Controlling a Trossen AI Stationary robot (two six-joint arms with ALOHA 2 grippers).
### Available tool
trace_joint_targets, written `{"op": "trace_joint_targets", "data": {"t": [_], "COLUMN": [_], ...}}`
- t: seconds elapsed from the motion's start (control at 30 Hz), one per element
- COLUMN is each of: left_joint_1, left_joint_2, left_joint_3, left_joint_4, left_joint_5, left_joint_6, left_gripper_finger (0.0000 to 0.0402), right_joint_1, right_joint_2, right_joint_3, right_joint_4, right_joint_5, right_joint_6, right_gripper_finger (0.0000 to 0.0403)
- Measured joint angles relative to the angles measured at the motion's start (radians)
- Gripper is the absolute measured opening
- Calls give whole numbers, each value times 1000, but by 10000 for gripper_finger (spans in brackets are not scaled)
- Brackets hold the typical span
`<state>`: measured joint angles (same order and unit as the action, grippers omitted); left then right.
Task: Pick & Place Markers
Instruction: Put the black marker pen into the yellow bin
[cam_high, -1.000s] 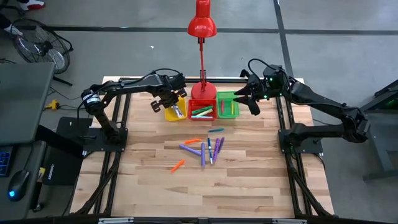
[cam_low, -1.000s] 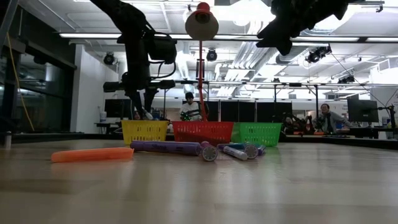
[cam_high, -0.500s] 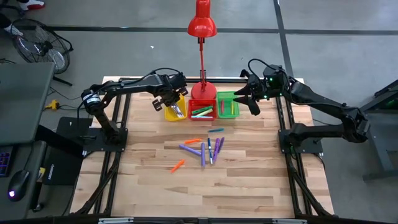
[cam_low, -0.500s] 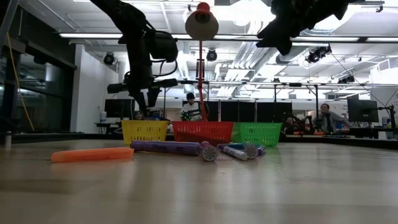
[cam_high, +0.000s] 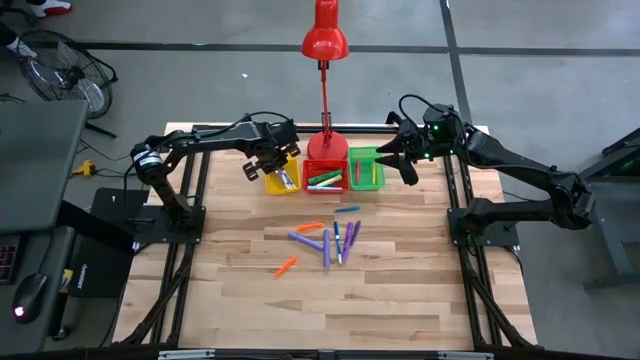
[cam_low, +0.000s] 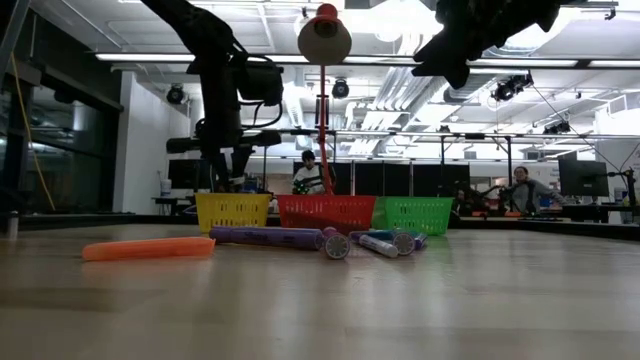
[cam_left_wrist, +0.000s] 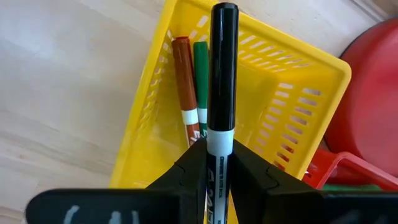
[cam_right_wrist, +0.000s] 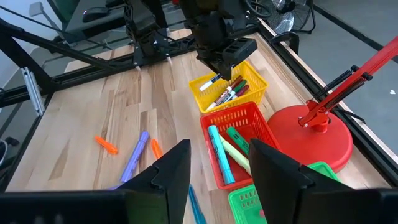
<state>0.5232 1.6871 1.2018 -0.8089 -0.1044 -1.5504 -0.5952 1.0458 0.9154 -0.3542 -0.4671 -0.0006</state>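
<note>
Left pincer (cam_left_wrist: 217, 163) grips a slim black-capped white marker (cam_left_wrist: 222, 81) above the yellow plastic basket (cam_left_wrist: 292, 93); right pincer (cam_right_wrist: 219, 165) hangs open

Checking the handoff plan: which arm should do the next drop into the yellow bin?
Left. Its hand already grips a black marker above the yellow bin; the right hand is empty.

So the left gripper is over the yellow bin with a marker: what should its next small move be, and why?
Probably open the fingers. The left gripper is shut on the black marker, which hangs directly above the yellow bin where a brown and a green marker already lie, so a release should drop it inside.
</note>
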Motion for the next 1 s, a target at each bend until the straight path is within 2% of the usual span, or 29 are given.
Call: {"op": "trace_joint_targets", "data": {"t": [0.77,0.87,1.0], "left_joint_1": [0,0,0], "left_joint_2": [0,0,0], "left_joint_3": [0,0,0], "left_joint_4": [4,5,5], "left_joint_5": [-3,-7,-7], "left_joint_6": [27,27,28], "left_gripper_finger": [54,66,101], "right_joint_1": [0,0,0], "right_joint_2": [0,0,0], "right_joint_3": [0,0,0], "right_joint_4": [0,0,0], "right_joint_5": [12,12,12], "right_joint_6": [-2,-3,-4], "right_gripper_finger": [150,150,151]}}
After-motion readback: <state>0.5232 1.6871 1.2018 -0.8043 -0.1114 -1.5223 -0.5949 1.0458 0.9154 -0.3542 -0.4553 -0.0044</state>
